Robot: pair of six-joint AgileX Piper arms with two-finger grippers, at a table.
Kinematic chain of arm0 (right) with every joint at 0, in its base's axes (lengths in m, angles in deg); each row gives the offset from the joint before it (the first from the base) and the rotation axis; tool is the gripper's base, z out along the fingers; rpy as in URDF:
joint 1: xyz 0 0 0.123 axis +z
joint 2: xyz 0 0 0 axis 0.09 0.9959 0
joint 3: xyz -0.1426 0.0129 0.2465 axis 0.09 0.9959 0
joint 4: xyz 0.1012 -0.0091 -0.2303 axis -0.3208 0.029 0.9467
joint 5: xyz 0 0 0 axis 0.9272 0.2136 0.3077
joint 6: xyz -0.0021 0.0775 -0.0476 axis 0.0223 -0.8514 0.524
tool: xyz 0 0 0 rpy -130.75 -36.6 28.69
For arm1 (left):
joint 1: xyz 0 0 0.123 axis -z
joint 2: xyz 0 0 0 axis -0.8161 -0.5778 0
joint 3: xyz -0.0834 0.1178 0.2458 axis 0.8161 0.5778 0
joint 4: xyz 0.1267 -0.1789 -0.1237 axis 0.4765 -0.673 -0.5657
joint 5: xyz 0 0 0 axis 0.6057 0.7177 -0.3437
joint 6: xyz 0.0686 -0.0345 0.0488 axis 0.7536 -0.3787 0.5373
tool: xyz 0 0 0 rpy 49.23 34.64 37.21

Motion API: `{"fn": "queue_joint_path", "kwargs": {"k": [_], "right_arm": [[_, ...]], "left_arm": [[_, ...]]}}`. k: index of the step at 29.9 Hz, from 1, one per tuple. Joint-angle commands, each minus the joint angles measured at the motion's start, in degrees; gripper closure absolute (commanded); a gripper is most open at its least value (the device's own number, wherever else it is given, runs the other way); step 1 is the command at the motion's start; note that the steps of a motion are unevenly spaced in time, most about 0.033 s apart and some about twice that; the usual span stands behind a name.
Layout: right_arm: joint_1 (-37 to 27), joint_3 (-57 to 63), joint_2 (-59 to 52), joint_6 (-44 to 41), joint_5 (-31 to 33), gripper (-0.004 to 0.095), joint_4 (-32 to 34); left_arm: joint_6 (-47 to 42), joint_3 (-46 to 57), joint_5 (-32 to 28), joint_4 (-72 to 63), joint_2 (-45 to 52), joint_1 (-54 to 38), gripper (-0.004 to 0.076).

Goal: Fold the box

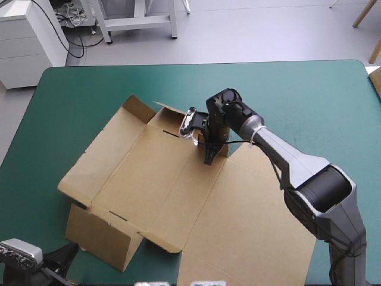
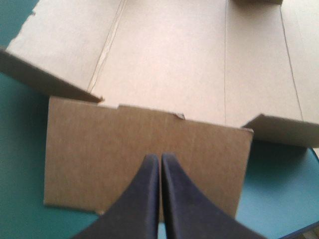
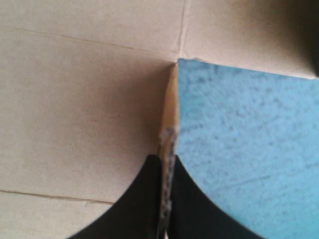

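Clamps a thin board edge of the box (image 1: 178, 196), spread mid-table, in the right gripper (image 3: 167, 158); holds the left gripper (image 2: 160, 160) pressed together by its near-left flap, mostly cut off from above.

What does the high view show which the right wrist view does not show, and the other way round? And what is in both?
Only the high view: the whole box lying open, with a raised flap at its near-left corner, and the left pincer beside that flap. Only the right wrist view: the thin flap edge clamped between the right pincer's black fingers. Both: the right pincer, brown board and the teal-green cover.
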Motion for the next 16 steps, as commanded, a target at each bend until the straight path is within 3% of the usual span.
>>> {"fn": "queue_joint_path", "kwargs": {"k": [1,8,16], "right_arm": [[3.3,-2.4,-3.3,3.7,-0.6,0.0930,0.2],[8.2,-2.4,-3.3,8.4,-0.6,0.0930,0.2],[8.3,-2.4,-2.2,9.8,-1.5,0.0930,4.4]], "left_arm": [[-0.2,-1.2,-3.6,-0.8,-1.1,0.1,0.0731],[-0.2,-1.2,-3.6,-0.8,-1.1,0.1,0.0731],[-0.2,-1.2,-3.6,-0.8,-1.1,0.1,0.0731]]}}
